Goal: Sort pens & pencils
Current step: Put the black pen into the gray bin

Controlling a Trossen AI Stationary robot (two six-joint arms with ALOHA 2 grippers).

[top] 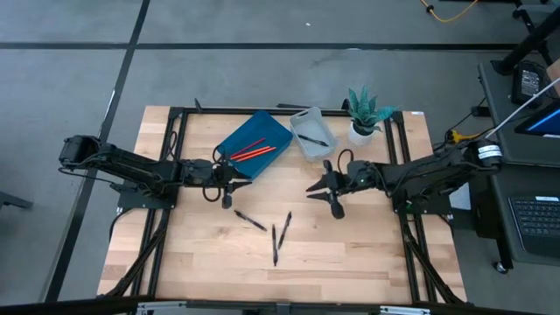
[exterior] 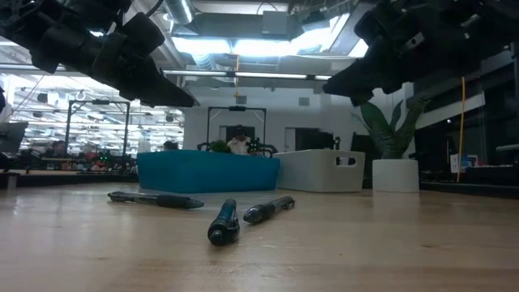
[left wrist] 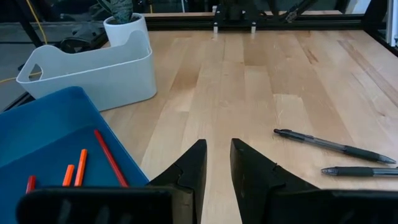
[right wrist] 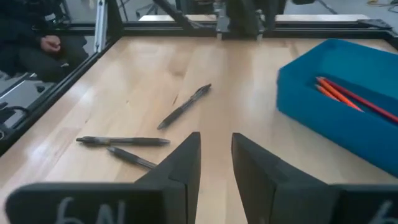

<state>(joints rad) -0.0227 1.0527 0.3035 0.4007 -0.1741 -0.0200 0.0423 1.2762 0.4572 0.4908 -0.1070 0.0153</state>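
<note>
Three black pens lie flat on the wooden table near its middle. They also show in the right wrist view, as pens. Red and orange pencils lie inside the blue tray. One more black pen lies in the white bin. My left gripper hovers open beside the tray's near edge, its fingers with nothing between them. My right gripper hovers open just right of the loose pens, also with nothing between its fingers.
A potted plant stands at the back right, beside the white bin. A black frame runs along the table's far edge and sides. Bare wood lies in front of the pens toward the near edge.
</note>
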